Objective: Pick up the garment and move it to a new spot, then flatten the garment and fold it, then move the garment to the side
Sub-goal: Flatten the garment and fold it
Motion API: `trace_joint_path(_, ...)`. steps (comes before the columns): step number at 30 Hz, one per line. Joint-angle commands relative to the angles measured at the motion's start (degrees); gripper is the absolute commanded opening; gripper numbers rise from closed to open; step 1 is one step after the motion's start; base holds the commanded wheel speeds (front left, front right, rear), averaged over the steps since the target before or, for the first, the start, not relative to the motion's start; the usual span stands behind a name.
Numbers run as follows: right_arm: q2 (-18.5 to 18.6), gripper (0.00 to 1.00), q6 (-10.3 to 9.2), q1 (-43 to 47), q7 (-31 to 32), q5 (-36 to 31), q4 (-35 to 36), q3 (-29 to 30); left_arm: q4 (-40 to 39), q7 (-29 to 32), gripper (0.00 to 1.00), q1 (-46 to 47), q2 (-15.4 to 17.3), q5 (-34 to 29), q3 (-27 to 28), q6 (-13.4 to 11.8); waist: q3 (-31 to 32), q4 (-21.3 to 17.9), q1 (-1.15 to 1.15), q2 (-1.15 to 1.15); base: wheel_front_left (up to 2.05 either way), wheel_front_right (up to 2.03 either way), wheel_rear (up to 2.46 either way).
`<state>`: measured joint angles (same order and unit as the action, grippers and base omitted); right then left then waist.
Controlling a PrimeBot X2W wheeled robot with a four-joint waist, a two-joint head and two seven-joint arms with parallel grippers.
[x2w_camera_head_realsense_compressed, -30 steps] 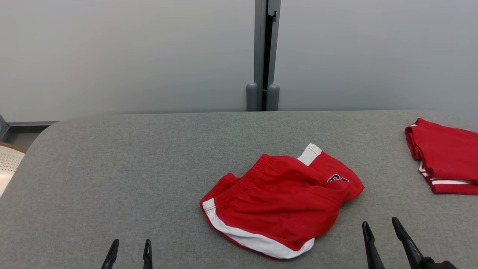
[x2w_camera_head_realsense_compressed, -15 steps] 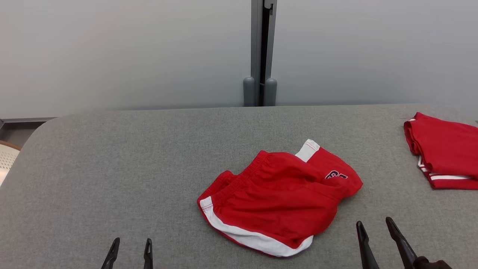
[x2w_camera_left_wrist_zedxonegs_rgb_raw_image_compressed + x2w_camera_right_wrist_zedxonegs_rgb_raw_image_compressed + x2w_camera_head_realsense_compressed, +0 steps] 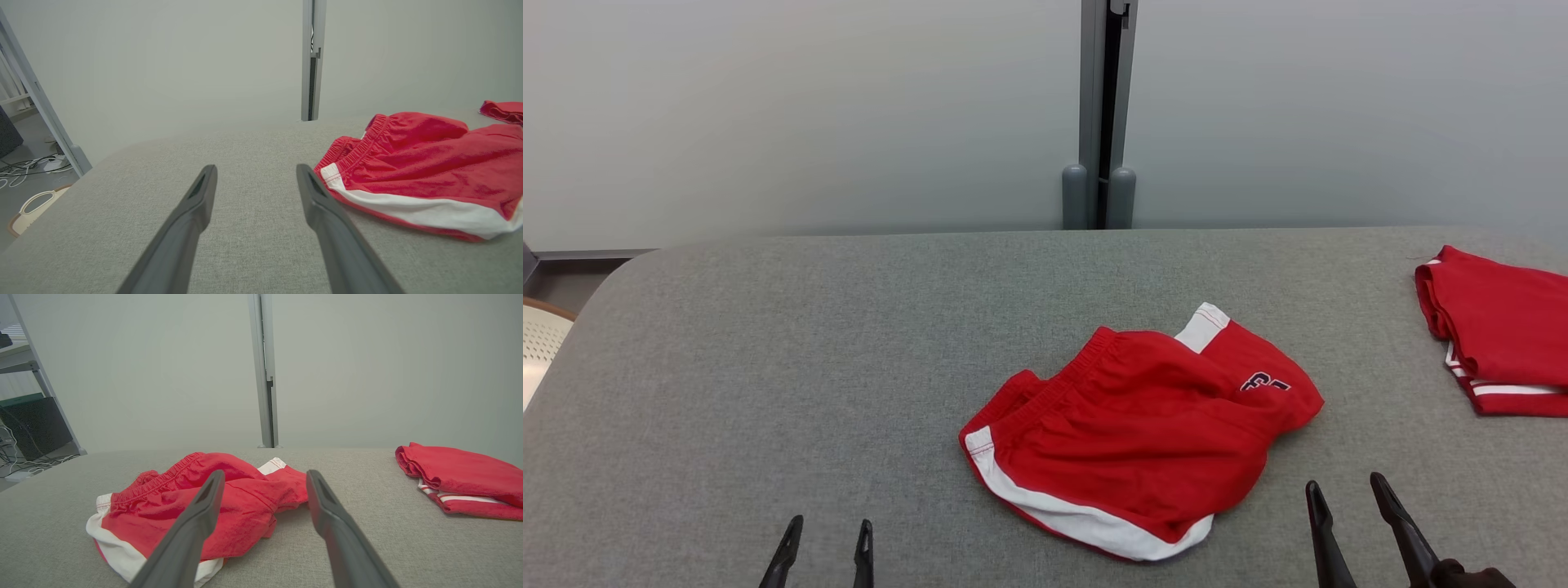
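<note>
The surface (image 3: 768, 367) is grey and fabric-covered, with a rounded corner at the left of the head view.

The garment (image 3: 1127, 441), a pair of red shorts with white trim along the hem and a dark printed mark near its right end, lies crumpled on the surface at centre-right of the head view. Its elastic waistband faces the upper left. It is neither flattened nor folded.

The left gripper (image 3: 831, 523) sits at the lower left of the head view. Its jaws stand apart with nothing between them, and it is well apart from the garment.

The right gripper (image 3: 1344, 480) sits at the lower right of the head view. Its jaws stand apart and empty, near the garment's right end and not touching it.

A second red item (image 3: 1494, 335), folded and showing white stripes, rests on the surface at the right edge of the head view, well apart from the garment.

Behind the surface stands a pale wall with a grey vertical post (image 3: 1098, 114) at upper centre.
</note>
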<state>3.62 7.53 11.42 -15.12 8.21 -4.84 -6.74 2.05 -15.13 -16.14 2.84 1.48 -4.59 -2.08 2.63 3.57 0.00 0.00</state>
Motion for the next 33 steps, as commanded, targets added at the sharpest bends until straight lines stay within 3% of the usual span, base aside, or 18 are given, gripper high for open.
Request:
trace_joint_path(1, 0.1, 1.0, -0.09, -0.6, 0.0, -0.1, 0.2, -0.1, 0.5, 0.0, 1.0, 1.4, 0.4, -0.9, -0.5, 0.7, -0.3, 0.0, 0.0, 0.0, 0.0, 0.0, 0.0)
trace_joint_path(8, 1.1, 1.0, -0.1, -2.3, 0.0, -0.2, 0.4, -1.1, 6.1, 0.0, 1.0, 11.9, 5.8, -5.1, -7.1, 6.7, -3.4, 0.2, 0.0, 0.0, 0.0, 0.0, 0.0)
trace_joint_path(12, 2.0, 1.0, -0.09, -4.9, 0.0, -0.4, 1.2, -1.8, 14.4, 0.2, 1.0, 21.9, 9.1, -7.5, -14.1, 9.1, -7.4, -0.2, 0.0, 0.0, 0.0, 0.0, 0.0)
trace_joint_path(16, 2.7, 1.0, -0.1, -6.6, 0.0, -0.6, 1.3, -2.1, 22.6, 2.0, 1.0, 31.8, 11.3, -8.1, -22.8, 9.5, -9.8, -0.7, 0.0, 0.0, 0.0, 0.0, 0.0)
trace_joint_path(22, 3.5, 1.0, -0.1, -7.9, 0.0, -0.5, 1.4, -2.0, 31.2, 4.4, 1.0, 42.3, 15.0, -2.4, -35.7, 9.5, -11.7, -1.3, 0.0, 0.0, 0.0, 0.0, 0.0)
trace_joint_path(33, 3.4, 1.0, -0.1, -8.5, 0.0, -0.5, 1.6, -1.5, 35.9, 2.3, 1.0, 49.6, 17.3, 3.1, -45.1, 9.5, -12.9, -1.4, 0.0, 0.0, 0.0, 0.0, 0.0)
